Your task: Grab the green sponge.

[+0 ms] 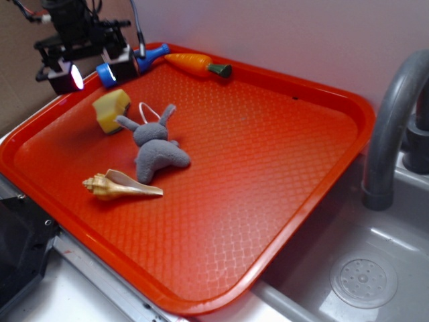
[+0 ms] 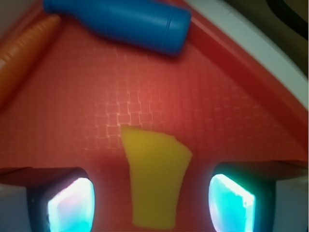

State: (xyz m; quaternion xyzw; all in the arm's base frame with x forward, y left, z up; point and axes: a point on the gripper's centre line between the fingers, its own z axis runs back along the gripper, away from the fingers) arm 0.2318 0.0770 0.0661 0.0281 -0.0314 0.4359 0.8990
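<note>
The green sponge (image 1: pixel 111 110) is a chunky yellow-green foam block lying on the orange tray (image 1: pixel 268 174), at its left side next to the grey plush bunny (image 1: pixel 155 147). My gripper (image 1: pixel 90 74) hangs above the tray's back left corner, above and behind the sponge, with its jaws wide open and empty. In the wrist view the sponge (image 2: pixel 154 179) lies on the tray floor between my two glowing fingertips (image 2: pixel 72 205), with a gap on each side. The gripper (image 2: pixel 152 205) touches nothing.
A blue bottle (image 1: pixel 149 57) (image 2: pixel 120 21) and an orange toy carrot (image 1: pixel 196 65) (image 2: pixel 24 53) lie along the tray's back rim. A tan seashell (image 1: pixel 120 186) lies in front of the bunny. A grey tap (image 1: pixel 395 127) and a sink (image 1: pixel 362 268) are on the right.
</note>
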